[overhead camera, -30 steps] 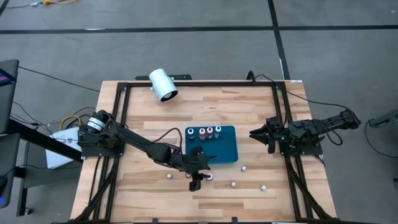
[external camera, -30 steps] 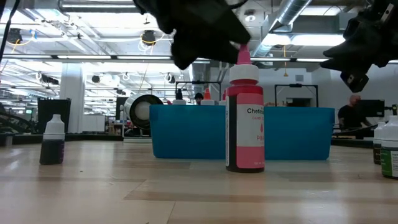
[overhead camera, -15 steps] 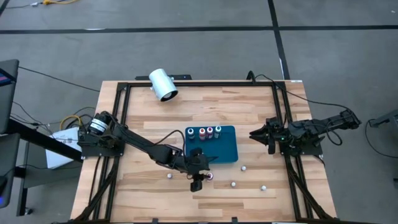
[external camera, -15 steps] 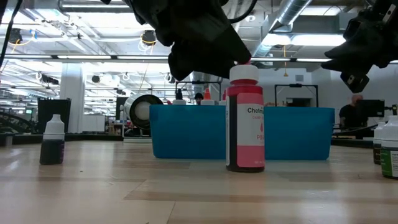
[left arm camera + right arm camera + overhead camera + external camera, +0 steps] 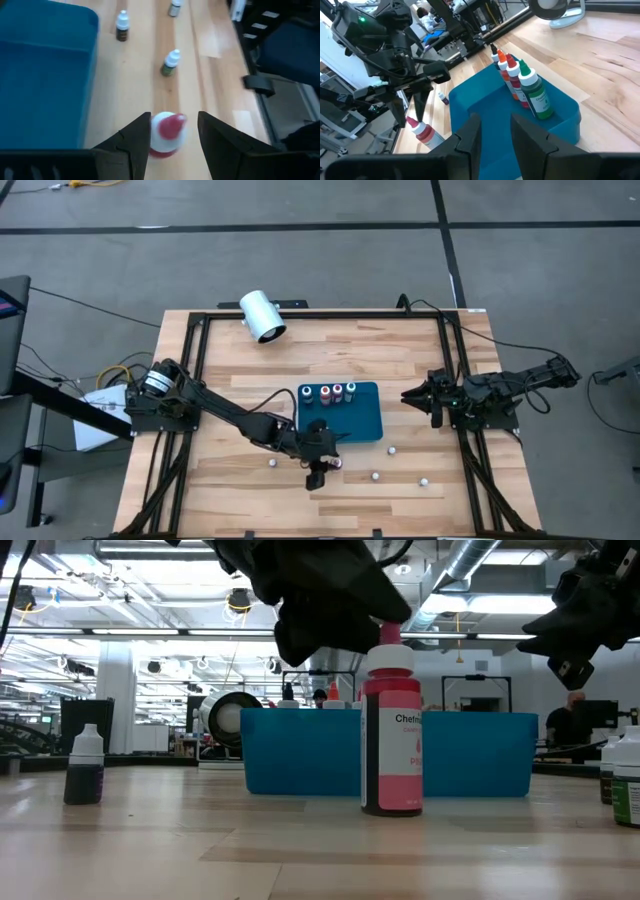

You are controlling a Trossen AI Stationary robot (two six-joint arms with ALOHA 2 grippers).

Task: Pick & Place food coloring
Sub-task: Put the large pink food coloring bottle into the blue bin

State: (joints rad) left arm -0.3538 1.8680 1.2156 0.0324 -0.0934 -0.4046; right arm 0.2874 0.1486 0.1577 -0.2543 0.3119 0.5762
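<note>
One camera looked straight down on the whole pale wooden slatted table (image 5: 250, 370). A second sat at the tabletop's near edge, facing level across it toward the room, very close to a red-capped pink bottle (image 5: 392, 730). Each wrist camera looked forward past its own dark fingers. All four views shared the teal rectangular plastic tray (image 5: 362, 430) and that bottle.

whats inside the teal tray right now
Four food coloring bottles stand in a row along one end of the teal tray; the rest of its floor looks bare. In the high view the left pincer and its arm cover the tray's near corner.
</note>
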